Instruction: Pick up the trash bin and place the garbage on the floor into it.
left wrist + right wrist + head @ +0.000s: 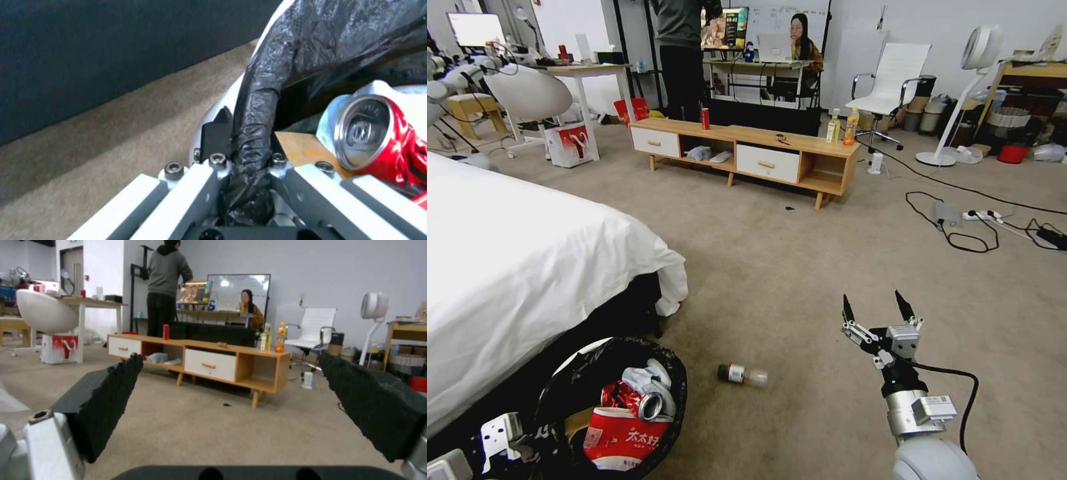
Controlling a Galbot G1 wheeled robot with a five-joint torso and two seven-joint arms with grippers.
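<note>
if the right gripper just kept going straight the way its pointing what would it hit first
Probably nothing close. The open right gripper points across bare carpet toward the wooden TV cabinet, the first thing in line, though depth is unclear. The small bottle lies off to its left.

One trash bin, one small bottle on the carpet, two upright drink bottles, one red can on the TV cabinet and a crushed one in the bin.

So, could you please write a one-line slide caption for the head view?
Left gripper holds the trash bin by its rim; open right gripper hovers beyond the small bottle on the carpet.
</note>
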